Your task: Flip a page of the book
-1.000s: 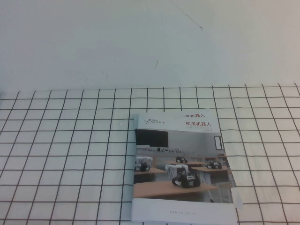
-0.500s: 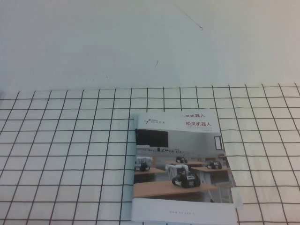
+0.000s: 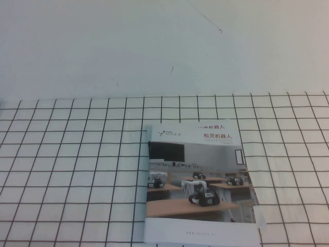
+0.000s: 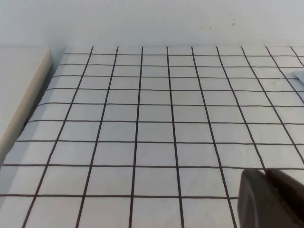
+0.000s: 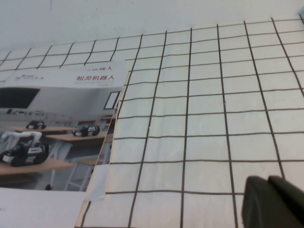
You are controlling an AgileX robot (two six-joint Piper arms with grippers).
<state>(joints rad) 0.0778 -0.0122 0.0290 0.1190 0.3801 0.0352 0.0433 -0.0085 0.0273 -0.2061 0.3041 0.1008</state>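
"松灵机器人" on the book (image 3: pixel 200 182) cover

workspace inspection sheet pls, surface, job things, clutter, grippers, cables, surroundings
surface: white grid cloth with black lines, lying flat.
job's things: book closed, flat; front page not lifted.
clutter: second booklet peeks out under the book's far edge.
grippers: left gripper above bare grid, away from the book, shut; right gripper above grid beside the book's open edge, shut.
cables: nothing seen.
surroundings: plain white wall behind.
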